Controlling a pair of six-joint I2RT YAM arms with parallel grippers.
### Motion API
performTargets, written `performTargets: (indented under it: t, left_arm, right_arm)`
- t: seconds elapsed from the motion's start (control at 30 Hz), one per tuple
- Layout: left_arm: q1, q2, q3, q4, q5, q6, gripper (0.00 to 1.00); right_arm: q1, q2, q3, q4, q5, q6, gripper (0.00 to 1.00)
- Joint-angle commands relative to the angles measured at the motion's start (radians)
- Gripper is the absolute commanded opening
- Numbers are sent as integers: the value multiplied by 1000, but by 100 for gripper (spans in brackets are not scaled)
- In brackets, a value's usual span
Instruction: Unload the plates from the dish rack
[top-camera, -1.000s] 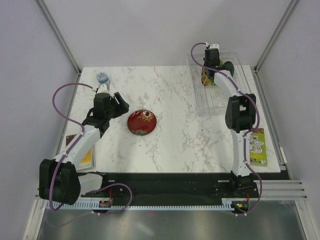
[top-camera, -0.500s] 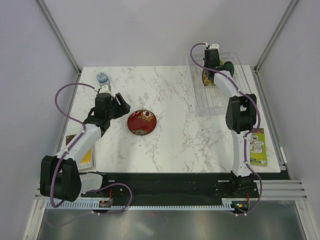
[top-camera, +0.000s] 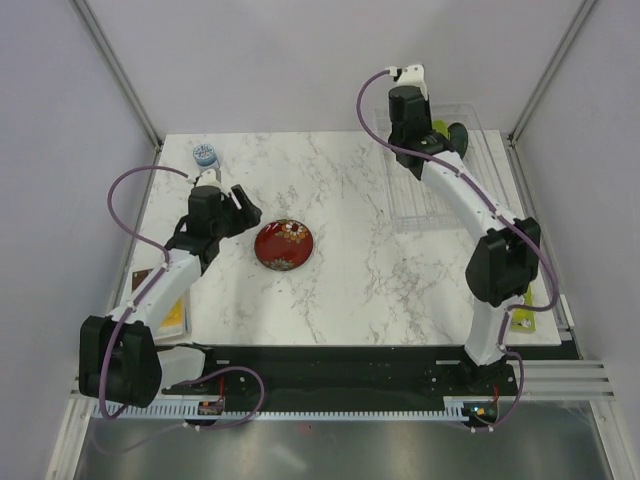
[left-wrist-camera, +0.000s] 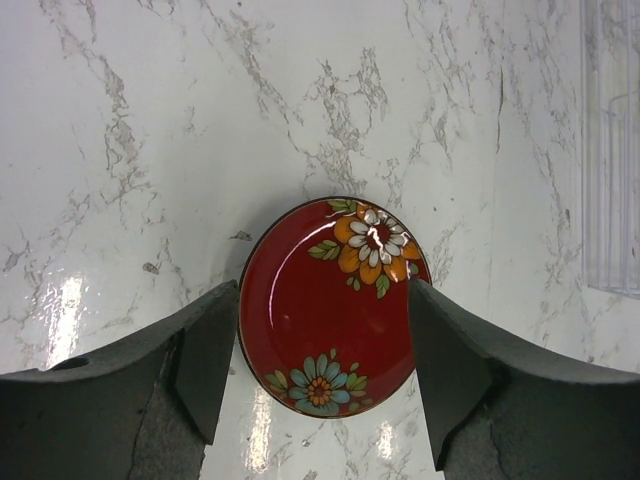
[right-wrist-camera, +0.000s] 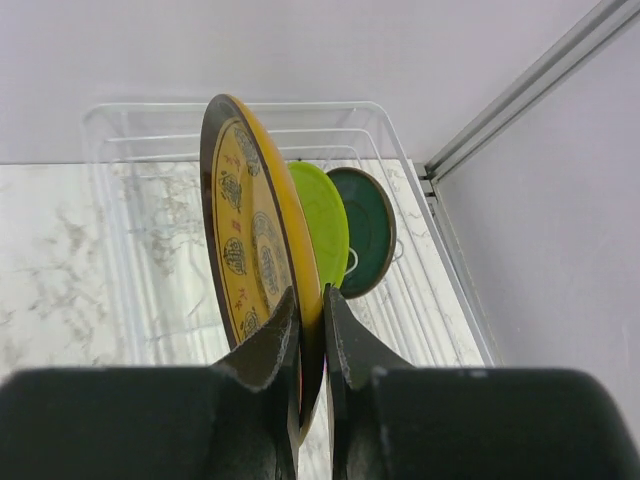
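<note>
While right fingers (right-wrist-camera: 262, 352) pinch the amber plate (right-wrist-camera: 250, 240) upright, left fingers (left-wrist-camera: 203, 352) gape, seemingly over red plate (left-wrist-camera: 322, 322).

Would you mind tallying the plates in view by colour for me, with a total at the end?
Red floral plate, flat on the table: 1
Amber plate, held on edge by the right gripper: 1
Lime green plate, behind it: 1
Dark teal plate, furthest back: 1
Total: 4

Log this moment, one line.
left gripper open over red floral plate | right gripper shut on amber plate | dish rack: lime plate, teal plate
</note>
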Motion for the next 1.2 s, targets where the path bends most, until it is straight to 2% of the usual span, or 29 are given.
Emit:
performTargets:
  t: [0.0,0.13,0.2,0.23,0.43,0.67,1.0,1.07,1.1,1.13,1.17]
  left_arm:
    - [-2,-31,38,13,63,26,75]
    - [-2,-42,36,53,139,-5,78]
    - [-2,-42,24,114,234,-42,78]
    - [-2,-40,18,145,267,-57,78]
    - [-10,-22,-53,352,411,-148,78]
    - [-25,6,-129,503,480,-215,78]
    - [-58,78,-160,632,494,-275,76]
    - [-58,82,-159,650,505,-278,61]
    - [-59,82,-160,653,508,-278,46]
    - [-59,79,-162,653,506,-278,27]
    - [-59,76,-165,658,506,-278,18]
  right_arm:
    - [75,-240,-119,-1,-3,65,0]
    - [119,-416,-250,-79,-244,235,0]
    - [129,-462,-334,-82,-319,341,0]
    - [132,-496,-360,-79,-415,368,0]
    - [178,-575,-566,22,-636,573,0]
    - [256,-578,-730,221,-741,734,0]
    - [328,-527,-813,444,-866,896,0]
    - [331,-524,-839,482,-887,916,0]
    - [331,-526,-845,500,-892,929,0]
    - [331,-520,-851,511,-904,935,0]
    - [331,-516,-859,519,-916,939,0]
